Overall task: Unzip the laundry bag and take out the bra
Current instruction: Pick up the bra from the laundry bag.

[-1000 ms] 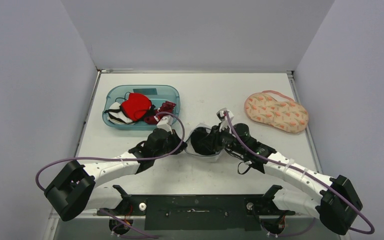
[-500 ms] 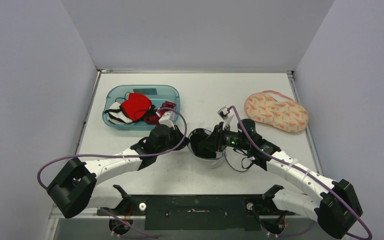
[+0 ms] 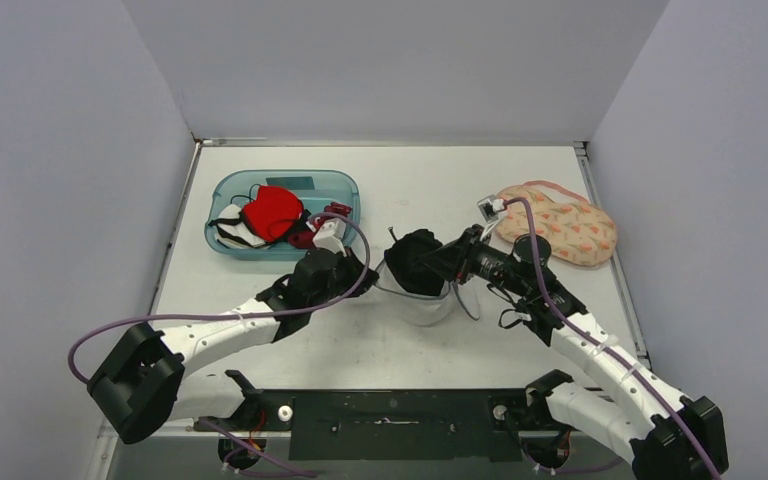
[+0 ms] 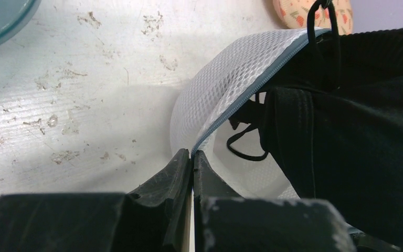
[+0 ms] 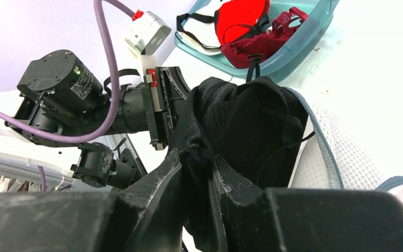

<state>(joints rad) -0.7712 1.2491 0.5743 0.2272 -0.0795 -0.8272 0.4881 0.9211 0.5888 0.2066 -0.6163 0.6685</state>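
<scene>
Bra (image 3: 415, 256): black and bunched, half out of the open mouth of the bag, with one fold caught between the right gripper's fingers. A thin strap hangs down inside the mesh.
Laundry bag (image 3: 428, 306): white mesh with a grey zip, unzipped. It sits just under and ahead of the right gripper's tips, and its zip edge runs straight into the left gripper's tips.
Right gripper (image 5: 197, 157): narrow, clamped on a thick fold of the bra and held above the table.
Left gripper (image 4: 191, 155): pressed fully together, pinching the bag's grey zip edge at its very tips, low over the table.
Between the tools: they face each other across the bag, close together.
Tub (image 3: 351, 196): teal plastic, just beyond the left gripper. A red garment (image 3: 272, 212) lies on top of other clothes in it.
Patterned pad (image 3: 565, 228): peach, beyond the right gripper and beside that arm's wrist.
Table (image 3: 360, 350): white, scuffed under the left gripper.
</scene>
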